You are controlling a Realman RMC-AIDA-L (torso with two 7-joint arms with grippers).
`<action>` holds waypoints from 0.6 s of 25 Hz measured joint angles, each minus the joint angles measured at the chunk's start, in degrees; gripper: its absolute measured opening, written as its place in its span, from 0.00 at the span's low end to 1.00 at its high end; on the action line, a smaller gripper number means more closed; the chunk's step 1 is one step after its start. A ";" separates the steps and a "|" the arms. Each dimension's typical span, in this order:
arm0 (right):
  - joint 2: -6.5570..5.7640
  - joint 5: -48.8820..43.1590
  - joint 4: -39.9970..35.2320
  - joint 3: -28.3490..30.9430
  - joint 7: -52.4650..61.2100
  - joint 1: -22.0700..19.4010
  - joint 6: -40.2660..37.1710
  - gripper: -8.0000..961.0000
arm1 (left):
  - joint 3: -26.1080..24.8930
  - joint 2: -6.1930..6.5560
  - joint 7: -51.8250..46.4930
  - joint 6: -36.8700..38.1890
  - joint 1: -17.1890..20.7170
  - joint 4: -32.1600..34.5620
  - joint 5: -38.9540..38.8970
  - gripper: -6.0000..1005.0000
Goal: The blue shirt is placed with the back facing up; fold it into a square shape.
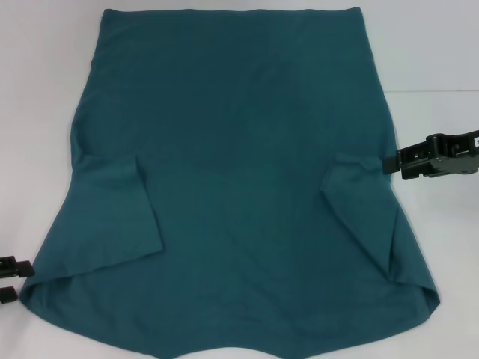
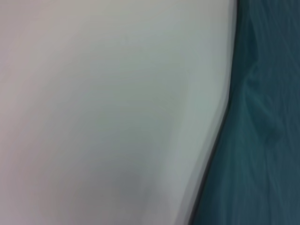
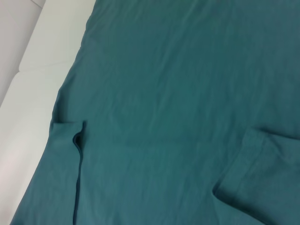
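Reaching in from the right side of the head view, the right claw (image 1: 388, 164) sits at the edge of the blue shirt (image 1: 239, 149), just beside the folded-in right sleeve (image 1: 359, 209); whether its fingers are spread or pressed together cannot be told. The left claw (image 1: 13, 279) shows only as dark parts at the lower left edge, beside the shirt's near left corner, and it is partly open. The shirt lies flat on the white table (image 1: 434, 60), plain side up, both sleeves turned inward over the body, the left sleeve (image 1: 120, 217) lying as a wide flap.
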 joint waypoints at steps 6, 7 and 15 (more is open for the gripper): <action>0.03 0.00 0.07 0.37 0.00 -0.15 0.00 0.56 | 1.09 -0.11 -0.01 -0.06 0.08 -0.07 0.01 0.61; 0.03 -0.01 0.08 0.44 0.00 -0.15 0.00 0.57 | 1.31 -0.18 0.00 -0.06 0.08 -0.15 0.01 0.61; 0.03 -0.01 0.04 0.47 0.00 -0.20 -0.16 0.57 | 2.08 -0.67 0.22 0.23 -0.43 -1.15 -0.37 0.61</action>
